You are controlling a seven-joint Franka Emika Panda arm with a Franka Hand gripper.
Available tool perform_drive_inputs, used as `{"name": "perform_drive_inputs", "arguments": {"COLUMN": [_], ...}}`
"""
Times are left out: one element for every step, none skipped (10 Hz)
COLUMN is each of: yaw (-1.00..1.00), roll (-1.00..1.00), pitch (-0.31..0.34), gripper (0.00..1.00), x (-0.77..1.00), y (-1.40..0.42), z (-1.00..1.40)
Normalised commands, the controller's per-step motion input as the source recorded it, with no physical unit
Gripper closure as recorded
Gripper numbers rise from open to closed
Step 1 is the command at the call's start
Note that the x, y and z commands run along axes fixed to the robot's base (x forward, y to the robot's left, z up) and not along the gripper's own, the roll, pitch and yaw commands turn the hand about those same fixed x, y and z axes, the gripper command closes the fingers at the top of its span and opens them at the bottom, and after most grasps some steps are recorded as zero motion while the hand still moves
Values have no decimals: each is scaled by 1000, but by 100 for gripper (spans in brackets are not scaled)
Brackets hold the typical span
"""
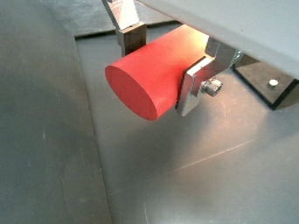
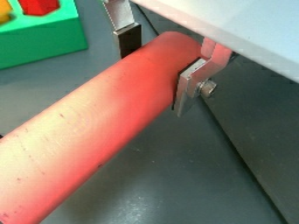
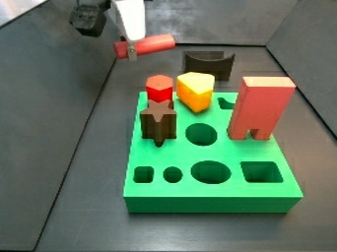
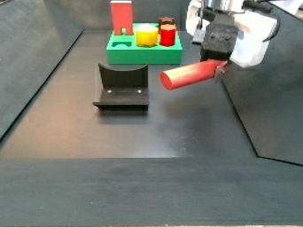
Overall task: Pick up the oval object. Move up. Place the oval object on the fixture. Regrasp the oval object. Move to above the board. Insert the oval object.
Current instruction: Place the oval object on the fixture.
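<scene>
You'll see the gripper [image 4: 213, 62] clamped across the oval object [image 4: 193, 75], holding it level in the air beside the fixture [image 4: 122, 86], while a wrist view shows the board [image 2: 38, 39] off to the rod's side.

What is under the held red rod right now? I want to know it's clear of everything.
The gripper holds the oval object in the air above bare dark floor, beside the fixture. In a wrist view only floor shows beneath; the spot directly under it is bare.
</scene>
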Motion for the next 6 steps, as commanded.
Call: {"name": "perform_drive_inputs", "arguments": {"yaw": [-2,-4,-9,-13,-19,-23], "roll": [9,15,29,41,58,67], "pitch": [29,36,49,49,49,50], "gripper": [100,100,100,100,100,100], "x": [-7,-10,-14,-19,-24,-26], "y": [-1,1,7,11,16,18], "z": [1000,1000,1000,1000,1000,1000]}}
